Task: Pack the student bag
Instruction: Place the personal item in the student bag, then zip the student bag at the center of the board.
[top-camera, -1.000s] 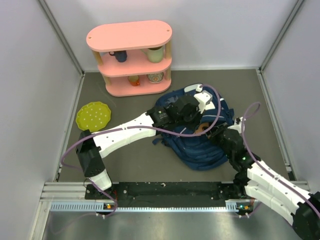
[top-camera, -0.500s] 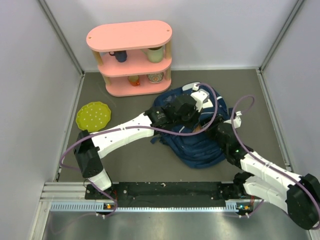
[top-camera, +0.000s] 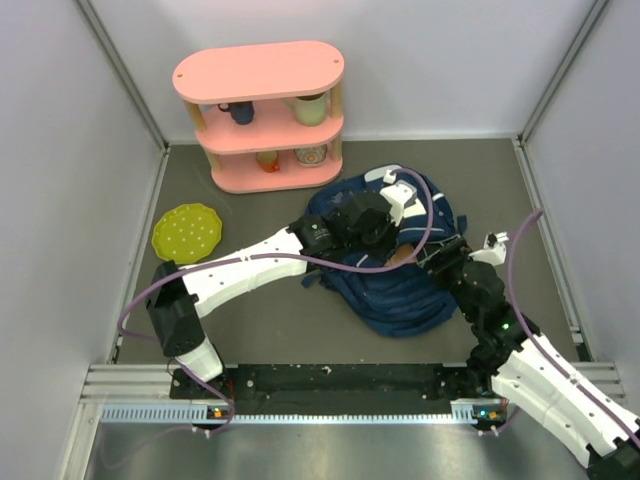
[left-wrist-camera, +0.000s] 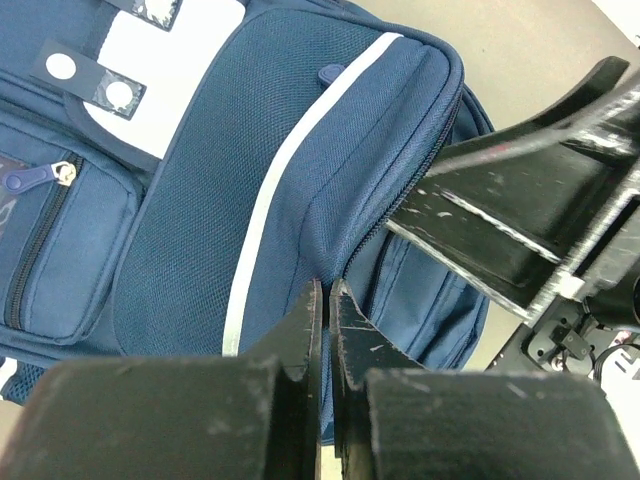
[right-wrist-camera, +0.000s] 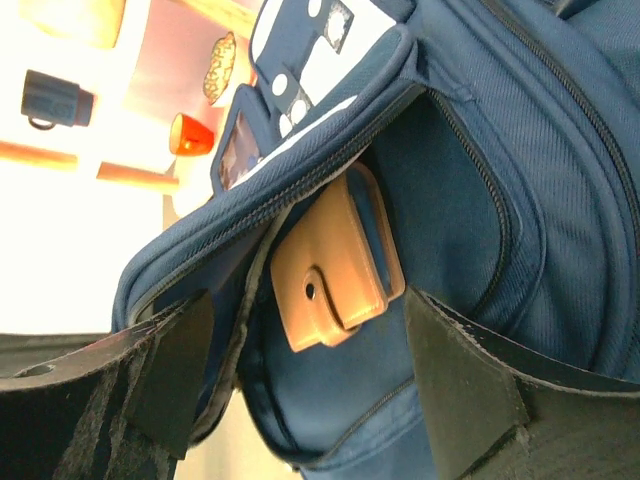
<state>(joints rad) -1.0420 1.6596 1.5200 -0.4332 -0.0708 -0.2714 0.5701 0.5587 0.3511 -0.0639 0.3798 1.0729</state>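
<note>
- The student bag (top-camera: 400, 295) is lying on the counter (top-camera: 290, 320), right of centre in the top view. Its mouth is gaping toward my right arm.
- A tan snap-flap case (right-wrist-camera: 335, 265) is sitting partway inside that mouth, tilted, with its lower end inside the zip lip.
- My right gripper (right-wrist-camera: 308, 297) is hovering in front of it with the fingers apart, one on each side of the case and one touching the zip lip.
- My left gripper (left-wrist-camera: 322, 300) is pressing its fingers together at the bag's zip edge. I am judging that it is nipping the lip to hold the mouth open, though the pinch itself is hidden.
- I am treating the step in hand as seating the case fully. To do it well, I am planning to push along the line of the opening, with the lip held high and taut so the case does not catch on the zip.
- Room is tight at the mouth: both grippers are close together there, and my left arm's purple cable (top-camera: 425, 215) is looping over the bag.
- Outward, the pink shelf (top-camera: 262, 110) is standing just beyond the bag at the upper left, and the green plate (top-camera: 186, 232) is lying well apart at the left.
- The barest counter is showing at the lower left of the bag.
</note>
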